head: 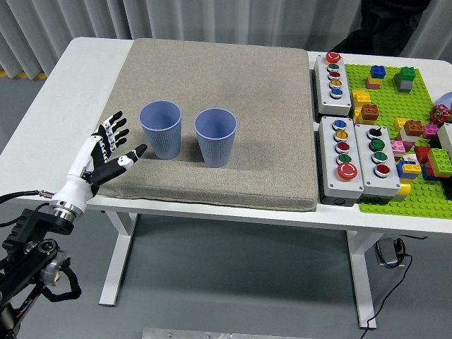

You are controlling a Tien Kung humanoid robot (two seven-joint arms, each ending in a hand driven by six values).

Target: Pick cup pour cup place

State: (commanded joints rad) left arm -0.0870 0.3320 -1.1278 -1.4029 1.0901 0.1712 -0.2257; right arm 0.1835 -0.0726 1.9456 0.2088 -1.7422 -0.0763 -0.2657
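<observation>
The left hand (104, 154) is held with fingers spread and nothing gripped, over the near left part of the grey mat (233, 85). Just to its right the left cup (161, 129) is seen upright on the mat, with the right cup (215, 136) beside it, apart. Nothing lies between hand and left cup. Button boxes (349, 150) and a brick plate (406, 134) are set well apart, far right.
</observation>
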